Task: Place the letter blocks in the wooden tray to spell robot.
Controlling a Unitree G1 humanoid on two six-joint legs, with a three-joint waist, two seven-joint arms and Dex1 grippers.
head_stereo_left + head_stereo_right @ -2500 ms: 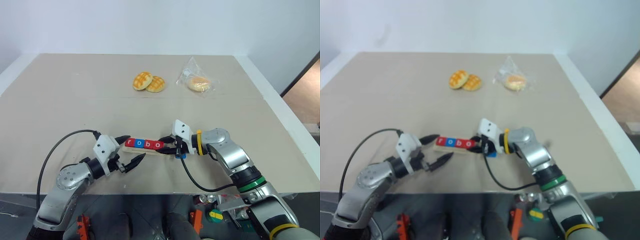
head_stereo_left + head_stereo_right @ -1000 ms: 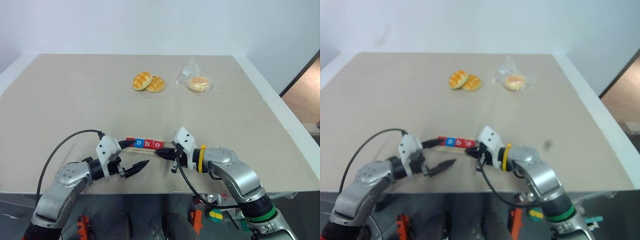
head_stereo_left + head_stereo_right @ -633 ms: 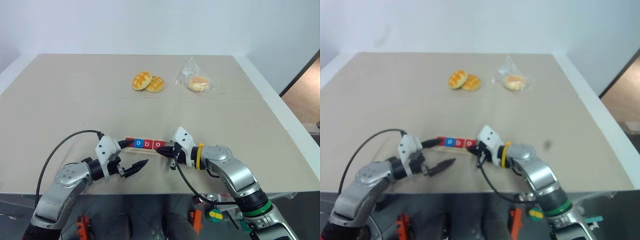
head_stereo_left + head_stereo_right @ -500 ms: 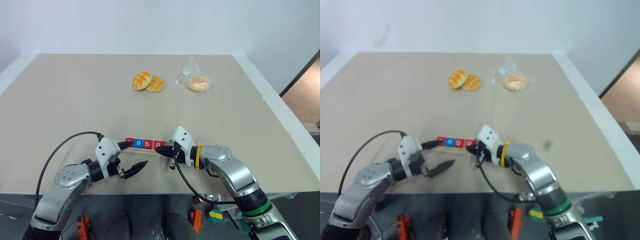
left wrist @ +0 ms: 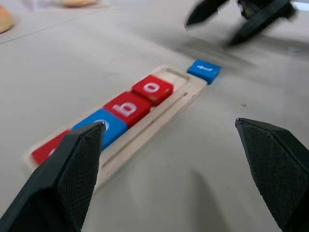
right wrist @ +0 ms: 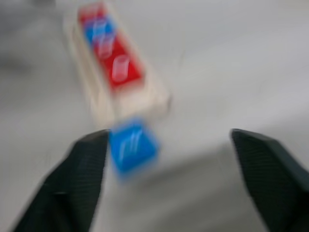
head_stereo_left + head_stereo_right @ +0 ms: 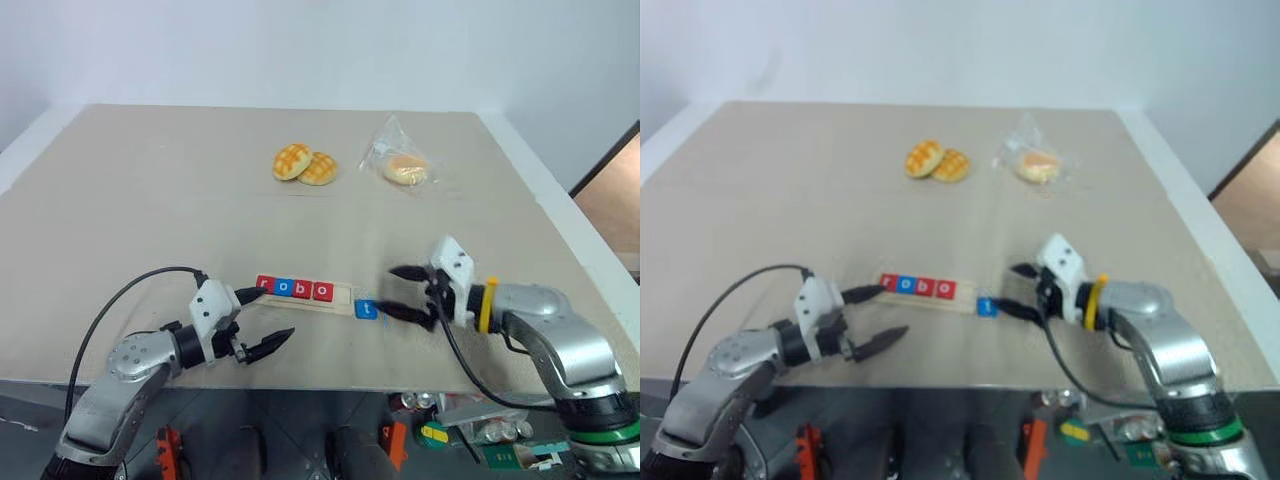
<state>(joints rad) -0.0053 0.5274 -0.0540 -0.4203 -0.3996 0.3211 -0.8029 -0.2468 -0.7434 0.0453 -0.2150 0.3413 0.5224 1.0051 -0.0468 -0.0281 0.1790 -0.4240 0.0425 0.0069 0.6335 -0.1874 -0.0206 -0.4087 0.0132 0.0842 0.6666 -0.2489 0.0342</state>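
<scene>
Blue t block (image 7: 368, 310) flat on counter (image 7: 150, 200), just off wooden tray (image 7: 340, 296) end slot. Judged light, rigid, thin, slippery; pinch opposite edges. Right end effector (image 7: 408, 291) released, empty; left end effector (image 7: 262, 315) spread, empty.

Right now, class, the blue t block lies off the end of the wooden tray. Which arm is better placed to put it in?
The right. The right gripper is open beside the blue t block and the wooden tray's empty end; the left gripper is at the tray's r end.

The scene is evenly and brightly lit with soft shadows, while the right wrist view is heavily motion-blurred.
</scene>
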